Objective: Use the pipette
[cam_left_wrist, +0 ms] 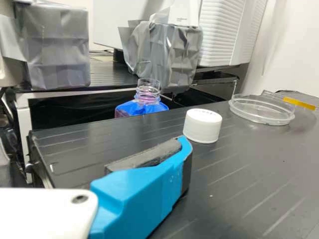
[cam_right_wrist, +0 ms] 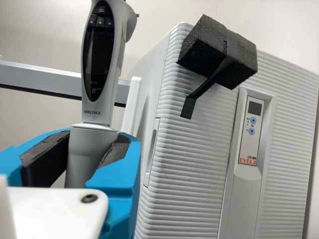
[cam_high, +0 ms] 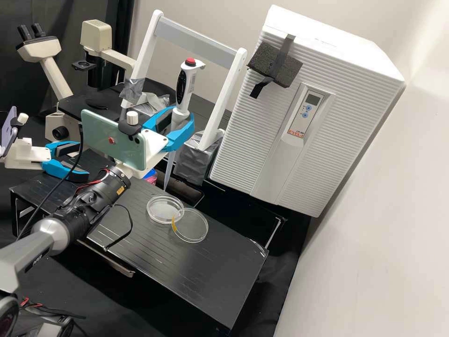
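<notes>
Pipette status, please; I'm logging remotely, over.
Right hand shut on pipette, upright, tip off the bench. Left hand open, empty, low over bench. Bottle open, white cap on bench.

On the tabletop (cam_high: 201,271) a dish (cam_high: 164,208) touches a second dish (cam_high: 190,225) just right of and before it, a cap (cam_left_wrist: 202,125) sits nearer the back edge, a bottle (cam_left_wrist: 144,102) stands just behind that edge, the pipette (cam_high: 181,86) hangs upright in the right end effector (cam_high: 180,127) behind the dishes, and a cabinet (cam_high: 290,117) stands to the right.
</notes>
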`<state>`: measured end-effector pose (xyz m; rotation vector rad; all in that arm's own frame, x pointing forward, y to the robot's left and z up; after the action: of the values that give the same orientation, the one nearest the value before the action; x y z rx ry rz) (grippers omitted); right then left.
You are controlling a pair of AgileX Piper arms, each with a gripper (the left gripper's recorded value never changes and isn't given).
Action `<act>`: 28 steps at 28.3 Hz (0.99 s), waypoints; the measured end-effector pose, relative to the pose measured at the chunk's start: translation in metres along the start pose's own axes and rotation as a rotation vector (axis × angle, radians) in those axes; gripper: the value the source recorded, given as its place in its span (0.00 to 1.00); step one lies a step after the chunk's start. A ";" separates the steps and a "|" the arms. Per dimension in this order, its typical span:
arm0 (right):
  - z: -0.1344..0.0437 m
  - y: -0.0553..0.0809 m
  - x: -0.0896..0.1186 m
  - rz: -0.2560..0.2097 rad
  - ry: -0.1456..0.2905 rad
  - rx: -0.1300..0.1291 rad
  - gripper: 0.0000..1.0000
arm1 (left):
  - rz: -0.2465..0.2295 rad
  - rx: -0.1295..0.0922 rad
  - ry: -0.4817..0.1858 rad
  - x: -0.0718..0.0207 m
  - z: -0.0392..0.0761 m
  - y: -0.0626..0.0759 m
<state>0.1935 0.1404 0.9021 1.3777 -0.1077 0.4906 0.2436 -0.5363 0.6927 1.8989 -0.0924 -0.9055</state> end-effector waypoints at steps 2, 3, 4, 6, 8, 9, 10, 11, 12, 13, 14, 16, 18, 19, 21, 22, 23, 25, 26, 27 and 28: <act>0.000 -0.001 0.000 -0.004 -0.004 -0.002 0.00 | 0.003 0.004 -0.005 -0.0003 -0.001 0.000; 0.000 -0.001 0.000 -0.005 -0.004 -0.002 0.00 | 0.003 0.006 -0.003 -0.0005 -0.002 0.001; -0.001 -0.001 0.001 -0.006 -0.008 0.001 0.00 | 0.004 0.005 0.000 -0.0007 -0.002 0.001; -0.003 -0.001 0.005 -0.004 -0.006 0.008 0.00 | 0.002 0.011 0.000 -0.0014 -0.005 0.002; -0.006 -0.002 0.010 -0.009 -0.003 0.013 0.00 | 0.010 0.012 0.002 -0.0029 -0.006 0.005; -0.008 -0.001 0.013 -0.007 0.002 0.020 0.00 | 0.022 0.015 0.004 -0.0036 -0.006 0.008; -0.013 -0.001 0.020 -0.010 0.008 0.029 0.00 | 0.038 0.023 0.005 -0.0046 -0.007 0.013; -0.016 -0.002 0.025 -0.017 0.015 0.035 0.00 | 0.055 0.027 0.004 -0.0047 -0.007 0.018; -0.021 -0.003 0.033 -0.028 0.024 0.042 0.00 | 0.077 0.029 0.004 -0.0050 -0.006 0.026; -0.024 -0.003 0.038 -0.032 0.029 0.047 0.00 | 0.093 0.032 0.004 -0.0047 -0.006 0.032; -0.028 -0.002 0.044 -0.029 0.037 0.053 0.00 | 0.112 0.039 0.002 -0.0046 -0.005 0.038; -0.038 -0.004 0.061 -0.049 0.050 0.066 0.00 | 0.162 0.057 -0.002 -0.0053 -0.003 0.055; -0.043 -0.007 0.072 -0.070 0.054 0.069 0.00 | 0.207 0.059 -0.009 -0.0061 -0.001 0.069; -0.047 -0.006 0.079 -0.074 0.058 0.073 0.00 | 0.228 0.062 -0.015 -0.0058 0.000 0.075; -0.052 -0.011 0.095 -0.106 0.057 0.078 0.00 | 0.271 0.082 -0.021 -0.0055 0.001 0.089; -0.054 -0.012 0.101 -0.117 0.058 0.080 0.00 | 0.284 0.088 -0.020 -0.0057 0.002 0.095; -0.056 -0.013 0.106 -0.125 0.059 0.082 0.00 | 0.299 0.094 -0.019 -0.0057 0.002 0.101; -0.062 -0.014 0.118 -0.139 0.064 0.087 0.00 | 0.323 0.100 -0.012 -0.0053 0.000 0.112; -0.065 -0.016 0.126 -0.150 0.063 0.089 0.00 | 0.338 0.102 -0.004 -0.0055 -0.001 0.118; -0.066 -0.018 0.131 -0.159 0.061 0.090 0.00 | 0.345 0.108 0.003 -0.0054 -0.003 0.122; -0.069 -0.020 0.135 -0.162 0.062 0.094 0.00 | 0.352 0.112 0.008 -0.0053 -0.004 0.125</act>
<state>0.3074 0.2405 0.9178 1.4481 0.0778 0.4064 0.2812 -0.5945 0.7972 1.9097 -0.4652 -0.6634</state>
